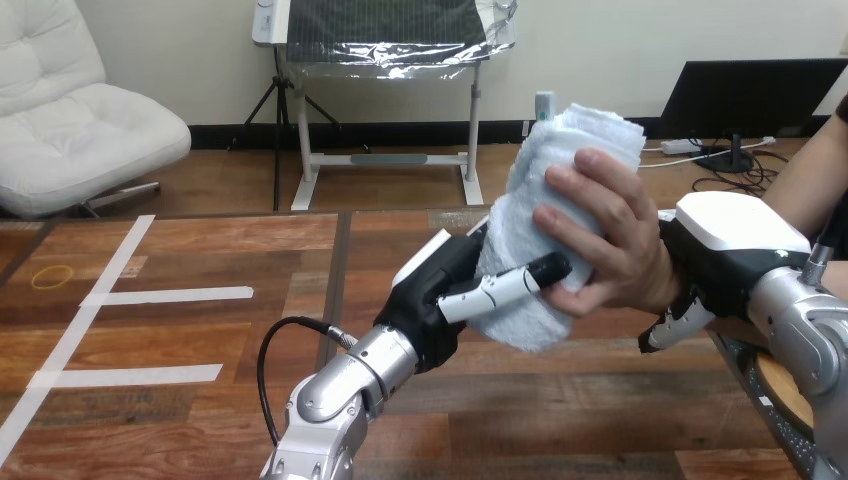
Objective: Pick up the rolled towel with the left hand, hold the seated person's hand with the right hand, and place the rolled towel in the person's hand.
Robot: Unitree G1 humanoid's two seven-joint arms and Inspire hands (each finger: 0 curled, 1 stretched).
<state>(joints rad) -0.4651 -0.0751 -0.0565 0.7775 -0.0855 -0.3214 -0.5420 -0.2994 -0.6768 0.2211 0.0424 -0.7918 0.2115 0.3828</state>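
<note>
A white rolled towel (575,150) stands tilted above the middle of the table. My left hand (435,290) is shut on its lower part from the left, with the thumb (510,283) laid across the front. The person's hand (610,230) comes in from the right and its fingers wrap round the towel's middle. My right hand (730,245) sits against the person's wrist, and its fingers (680,325) curl under it.
White tape lines (165,296) mark the wooden table (200,400) at the left. A round wooden object (780,385) lies at the right edge under my right forearm.
</note>
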